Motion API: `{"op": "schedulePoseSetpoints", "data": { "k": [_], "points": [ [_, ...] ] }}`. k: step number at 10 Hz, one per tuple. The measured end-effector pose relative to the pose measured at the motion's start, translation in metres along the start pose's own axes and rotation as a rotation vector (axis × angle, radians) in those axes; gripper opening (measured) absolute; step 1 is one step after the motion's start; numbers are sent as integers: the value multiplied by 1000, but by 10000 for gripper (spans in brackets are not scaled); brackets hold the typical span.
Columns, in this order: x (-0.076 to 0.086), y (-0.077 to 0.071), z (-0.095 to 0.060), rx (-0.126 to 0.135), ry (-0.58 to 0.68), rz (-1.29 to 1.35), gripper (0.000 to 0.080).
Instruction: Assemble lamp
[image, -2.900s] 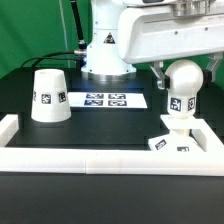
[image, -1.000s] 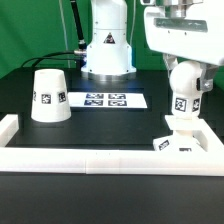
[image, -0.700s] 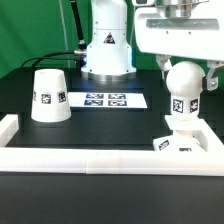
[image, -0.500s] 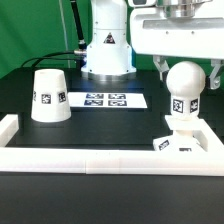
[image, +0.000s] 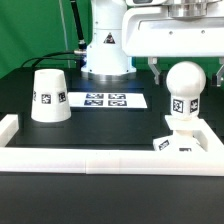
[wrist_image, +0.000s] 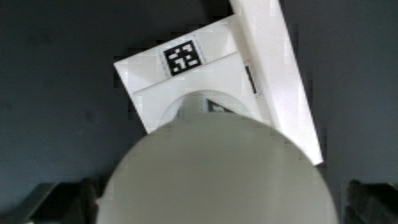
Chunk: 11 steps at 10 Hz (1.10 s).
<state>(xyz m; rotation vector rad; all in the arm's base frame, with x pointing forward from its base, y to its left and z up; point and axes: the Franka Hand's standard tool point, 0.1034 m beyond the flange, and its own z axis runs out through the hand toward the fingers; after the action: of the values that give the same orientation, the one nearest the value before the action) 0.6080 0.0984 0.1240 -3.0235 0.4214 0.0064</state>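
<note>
The gripper straddles the bulb with fingers spread clear, since it seems to stand seated in the base.

The end effector had stayed at its height of one second earlier. The full round top was now exposed in the exterior view. Its fingers had parted and stood clear on either side of the bulb. The bulb was still upright on the base.
</note>
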Motion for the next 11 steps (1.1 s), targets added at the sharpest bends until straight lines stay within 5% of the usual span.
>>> {"op": "schedulePoseSetpoints", "data": {
  "k": [6, 11],
  "points": [
    [1, -3, -1, 2, 6, -498, 698],
    [2, 0, -1, -43, 3, -907, 698]
  ]
}}
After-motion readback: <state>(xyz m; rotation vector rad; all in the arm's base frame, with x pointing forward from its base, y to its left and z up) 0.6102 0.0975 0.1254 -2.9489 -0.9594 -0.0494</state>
